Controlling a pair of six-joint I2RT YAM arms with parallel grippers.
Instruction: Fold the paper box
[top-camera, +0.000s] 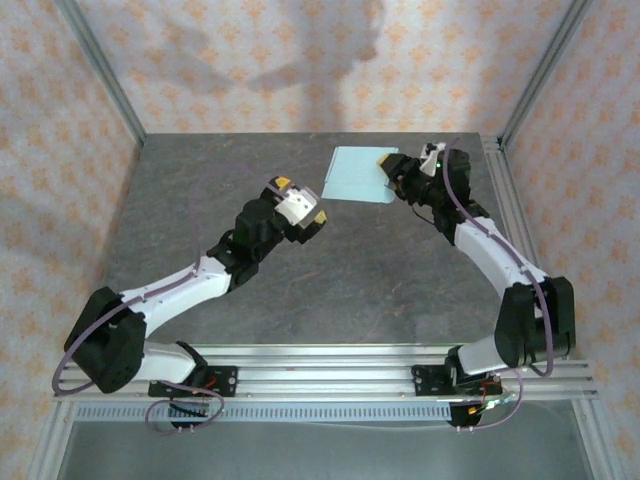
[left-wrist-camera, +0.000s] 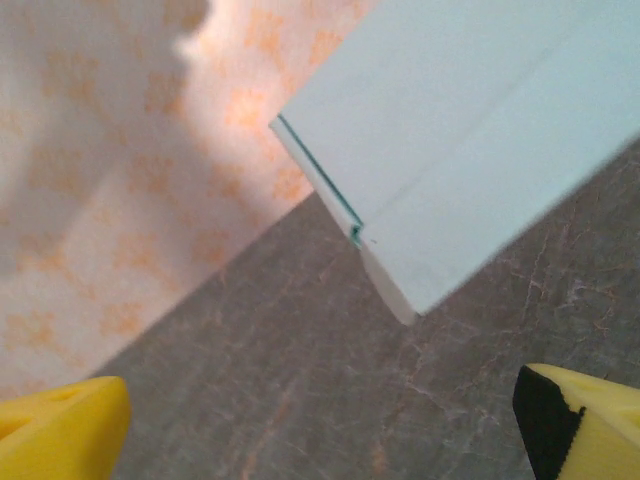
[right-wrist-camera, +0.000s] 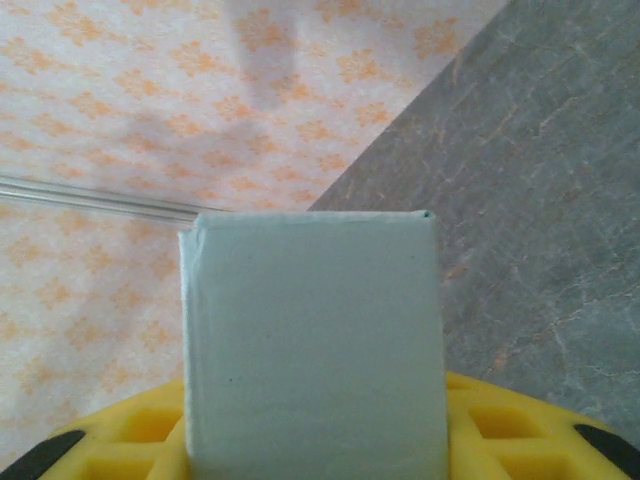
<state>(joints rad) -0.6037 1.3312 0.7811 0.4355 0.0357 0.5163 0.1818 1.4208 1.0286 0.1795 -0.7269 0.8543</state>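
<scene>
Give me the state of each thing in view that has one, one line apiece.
paper box: in box shape, its right end pinched in the right gripper.
right gripper: shut on the paper box.
left gripper: open, empty, apart from the paper box.

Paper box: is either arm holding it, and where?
The right end effector grips the paper box by its right edge; the left end effector is open, holding nothing.

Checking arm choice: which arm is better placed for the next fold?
Probably left: the left gripper is open, facing the paper box's free corner; the right gripper is clamped on its other edge.
</scene>
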